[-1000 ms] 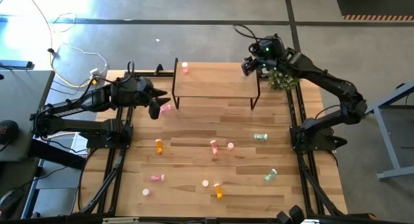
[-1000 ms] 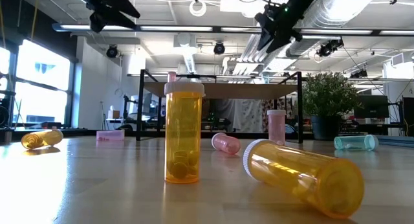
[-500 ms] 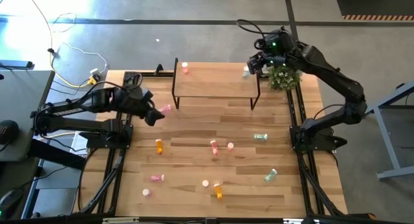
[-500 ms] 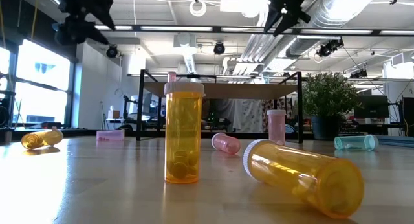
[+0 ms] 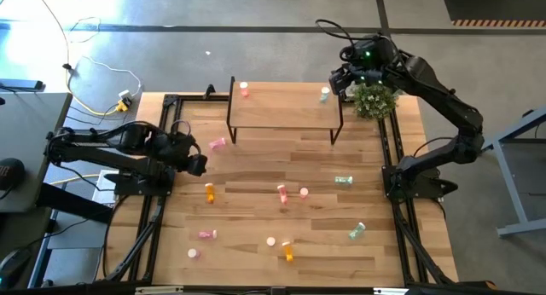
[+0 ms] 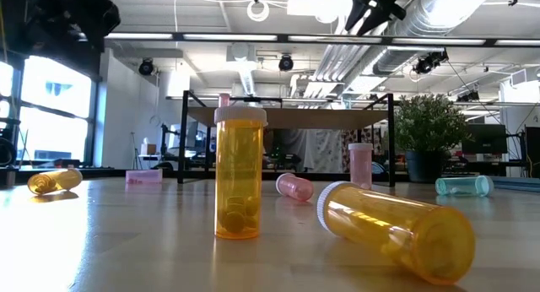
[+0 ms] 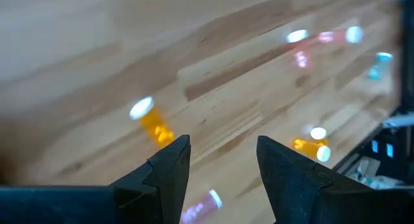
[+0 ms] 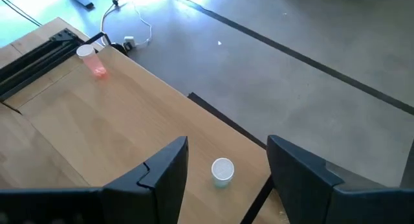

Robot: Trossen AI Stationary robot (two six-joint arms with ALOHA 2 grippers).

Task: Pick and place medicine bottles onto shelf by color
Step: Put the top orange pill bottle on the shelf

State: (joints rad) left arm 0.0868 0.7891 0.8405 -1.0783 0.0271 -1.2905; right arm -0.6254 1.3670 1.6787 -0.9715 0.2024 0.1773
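On the shelf (image 5: pixel 281 112) 1 pink bottle (image 5: pixel 245 89) and 1 teal bottle (image 5: pixel 324 94) stand at opposite far corners, seemingly to separate colours, with the right gripper (image 8: pixel 226 179) spread empty above the teal one and the left gripper (image 7: pixel 220 166), parted and empty, beside the shelf's left end

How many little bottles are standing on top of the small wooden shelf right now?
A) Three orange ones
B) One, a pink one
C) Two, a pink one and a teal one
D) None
C: seen from above, the shelf carries a pink bottle at its far left corner and a teal bottle at its far right corner, and nothing else.
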